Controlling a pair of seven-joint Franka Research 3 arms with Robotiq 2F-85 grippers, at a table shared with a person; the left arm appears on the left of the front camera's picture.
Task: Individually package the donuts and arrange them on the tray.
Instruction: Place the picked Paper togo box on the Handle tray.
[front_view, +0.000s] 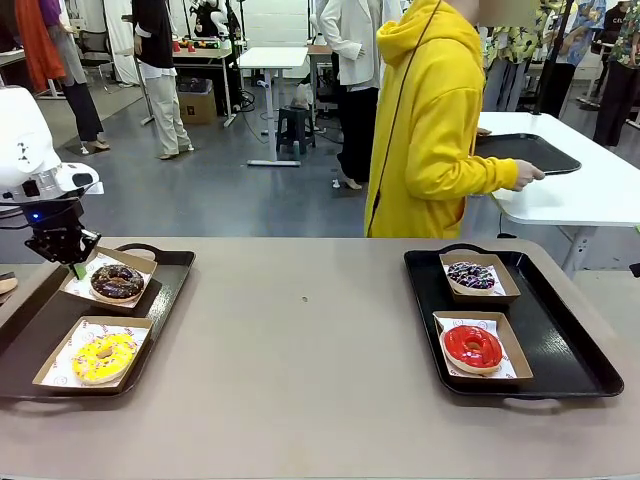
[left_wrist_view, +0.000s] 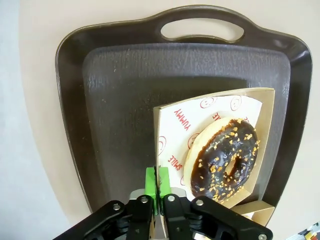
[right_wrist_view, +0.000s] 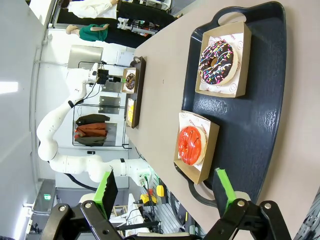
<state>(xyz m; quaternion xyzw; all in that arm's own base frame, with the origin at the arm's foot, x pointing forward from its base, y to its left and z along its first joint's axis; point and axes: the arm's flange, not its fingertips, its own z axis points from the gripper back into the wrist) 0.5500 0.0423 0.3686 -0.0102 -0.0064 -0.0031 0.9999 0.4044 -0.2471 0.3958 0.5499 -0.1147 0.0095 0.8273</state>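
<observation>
On my left tray (front_view: 170, 275), the left gripper (front_view: 76, 268) is clamped on the near corner of the box (left_wrist_view: 165, 112) that carries the chocolate donut (front_view: 117, 282); in the left wrist view its green pads (left_wrist_view: 151, 181) pinch the box wall, with the chocolate donut just beyond and to the right of them, not touching the fingers. The box looks tilted, its gripped corner raised off the tray. A yellow donut (front_view: 103, 357) lies in a second box (front_view: 60, 362) on the same tray, nearer to me.

On the right tray (right_wrist_view: 260, 115), the sprinkled donut (right_wrist_view: 216, 62) and red donut (right_wrist_view: 192, 145) each sit in their own box, one behind the other. The right gripper (right_wrist_view: 167, 192) is held off to the right of that tray, jaws spread wide and holding nothing, well apart from both donuts. A person in yellow (front_view: 430, 120) stands at the far side.
</observation>
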